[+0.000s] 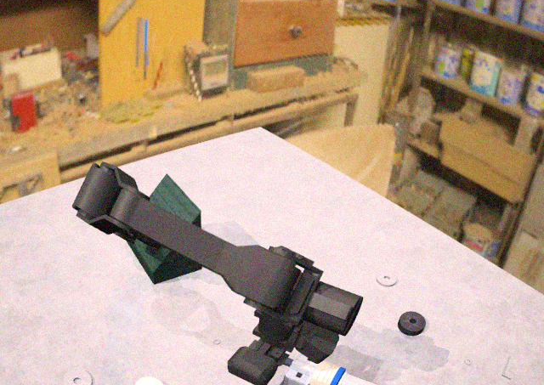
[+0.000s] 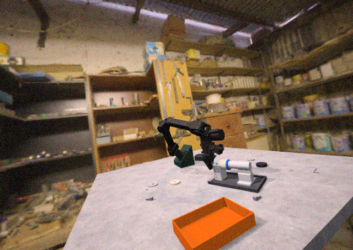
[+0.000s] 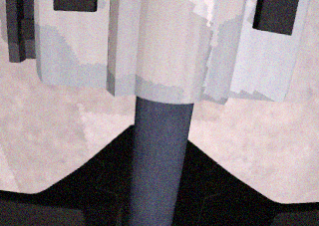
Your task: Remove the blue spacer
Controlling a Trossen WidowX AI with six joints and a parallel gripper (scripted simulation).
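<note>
The blue-grey shaft (image 3: 160,186) shows in the wrist view, coming out of the pale end support (image 3: 164,52) (image 2: 219,173). My gripper (image 3: 151,135) (image 2: 212,164) is shut on the shaft's free end, a finger on each side, just outside the support. The blue spacer (image 2: 227,164) (image 1: 338,376) sits against the white housing cylinder (image 2: 241,164). Cream spacers (image 2: 222,164) (image 1: 321,372) fill the space between it and the end support. The housing block (image 2: 245,177) stands on the dark base plate (image 2: 233,179). The wrist view does not show the spacers clearly.
An orange tray (image 2: 213,223) lies in front of the fixture. A black ring (image 1: 411,323) (image 2: 261,164) and a pale washer (image 1: 386,279) lie beyond it. A cream disc (image 2: 175,182) and small grey pieces (image 2: 257,197) (image 2: 149,198) lie around. A green wedge (image 1: 175,200) (image 2: 188,159) stands by the arm's base.
</note>
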